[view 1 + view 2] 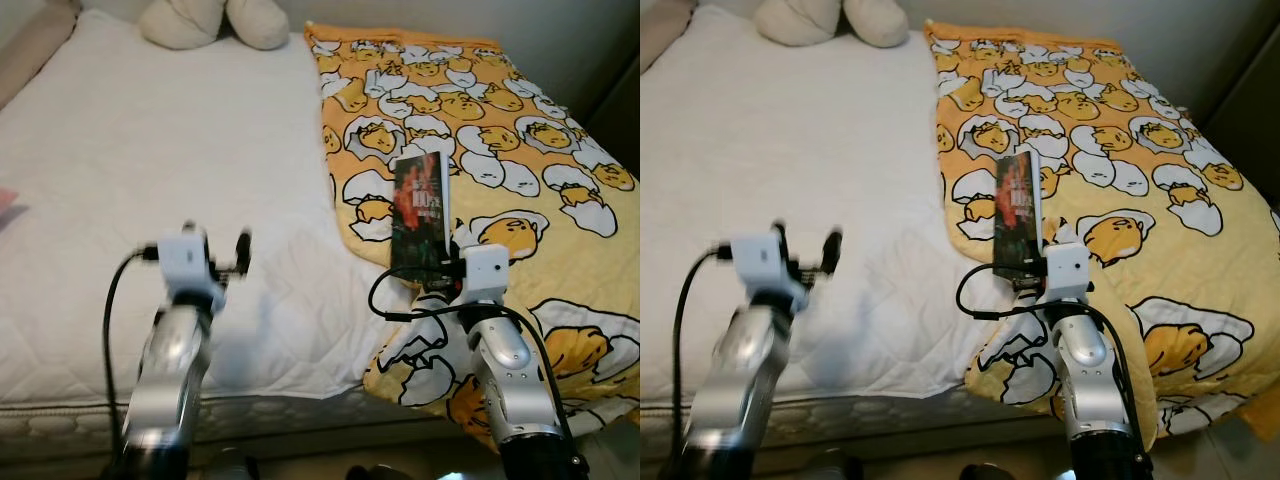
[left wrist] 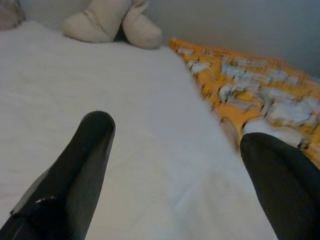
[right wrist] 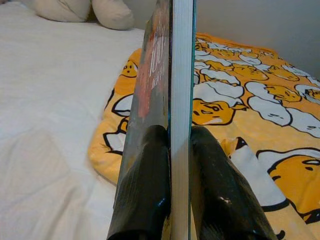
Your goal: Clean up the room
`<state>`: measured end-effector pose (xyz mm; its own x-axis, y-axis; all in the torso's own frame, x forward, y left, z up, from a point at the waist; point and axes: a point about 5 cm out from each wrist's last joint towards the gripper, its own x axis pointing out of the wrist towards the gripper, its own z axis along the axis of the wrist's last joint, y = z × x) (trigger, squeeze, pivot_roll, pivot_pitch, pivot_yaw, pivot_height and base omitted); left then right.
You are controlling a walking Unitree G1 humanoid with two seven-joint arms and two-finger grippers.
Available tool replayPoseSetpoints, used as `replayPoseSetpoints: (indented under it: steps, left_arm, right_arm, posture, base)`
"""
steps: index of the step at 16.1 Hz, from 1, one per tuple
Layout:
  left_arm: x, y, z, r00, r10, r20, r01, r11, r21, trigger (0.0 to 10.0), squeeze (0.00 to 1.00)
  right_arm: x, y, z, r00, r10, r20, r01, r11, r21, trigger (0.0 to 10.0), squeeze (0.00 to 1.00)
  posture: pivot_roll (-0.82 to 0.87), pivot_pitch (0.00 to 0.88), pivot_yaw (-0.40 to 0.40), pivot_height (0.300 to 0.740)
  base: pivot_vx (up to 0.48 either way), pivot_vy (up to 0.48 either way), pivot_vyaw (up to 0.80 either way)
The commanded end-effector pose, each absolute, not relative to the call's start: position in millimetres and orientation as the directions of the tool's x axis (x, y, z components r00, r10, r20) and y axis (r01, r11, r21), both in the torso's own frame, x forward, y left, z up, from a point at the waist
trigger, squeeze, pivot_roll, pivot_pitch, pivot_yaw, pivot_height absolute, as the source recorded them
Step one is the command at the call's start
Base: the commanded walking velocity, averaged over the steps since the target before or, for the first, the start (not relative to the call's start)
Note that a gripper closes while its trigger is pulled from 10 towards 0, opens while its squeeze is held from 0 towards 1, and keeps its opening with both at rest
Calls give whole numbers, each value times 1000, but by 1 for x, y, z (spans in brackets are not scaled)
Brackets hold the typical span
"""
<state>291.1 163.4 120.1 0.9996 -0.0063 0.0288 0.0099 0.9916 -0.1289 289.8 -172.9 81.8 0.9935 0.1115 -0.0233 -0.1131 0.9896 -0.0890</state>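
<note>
A dark-covered book (image 1: 421,214) with red artwork stands upright in my right gripper (image 1: 432,268), above the near edge of the yellow egg-patterned blanket (image 1: 500,150). In the right wrist view both black fingers (image 3: 145,190) press against the book (image 3: 172,75) from either side. My left gripper (image 1: 215,245) hovers open over the white mattress (image 1: 150,180), a little left of the blanket's edge. Its two fingers (image 2: 75,170) are spread wide with nothing between them.
A cream plush toy (image 1: 215,22) lies at the head of the bed. A pink item (image 1: 8,205) peeks in at the far left edge of the mattress. The bed's front edge (image 1: 250,410) runs just below my arms. A wall stands behind the bed.
</note>
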Motion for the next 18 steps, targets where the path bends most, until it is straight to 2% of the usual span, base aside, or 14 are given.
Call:
replayPoseSetpoints:
  steps: [1,6,8,10,13,18]
  left_arm:
    - [292,168,112,999,25,-25,-30,981,-190,10000,0]
    - [293,170,114,1000,19,-11,-19,999,-25,10000,0]
    - [290,174,113,1000,21,-17,-21,999,-30,10000,0]
    - [289,174,113,1000,10,-18,-10,1000,-3,10000,0]
    - [292,173,117,1000,-16,-8,17,997,77,10000,0]
    - [296,177,119,1000,-8,-3,8,998,58,10000,0]
  right_arm:
    - [297,-172,95,994,107,20,-104,989,-101,0,0]
    - [299,-170,89,991,132,-2,-132,988,-83,0,0]
    - [299,-166,86,991,133,-7,-133,989,-64,0,0]
    - [300,-163,84,991,132,-11,-132,990,-58,0,0]
    - [304,-160,84,990,138,-10,-138,989,-56,0,0]
    - [307,-157,84,988,154,-6,-154,987,-50,0,0]
  posture:
    - [77,0,-64,740]
    - [89,0,-65,740]
    - [99,0,-62,740]
    - [106,0,-61,740]
    - [115,0,-63,740]
    - [118,0,-61,740]
  base:
    - [0,0,638]
    - [0,0,552]
    - [0,0,516]
    - [0,480,513]
    - [0,480,0]
    - [0,480,0]
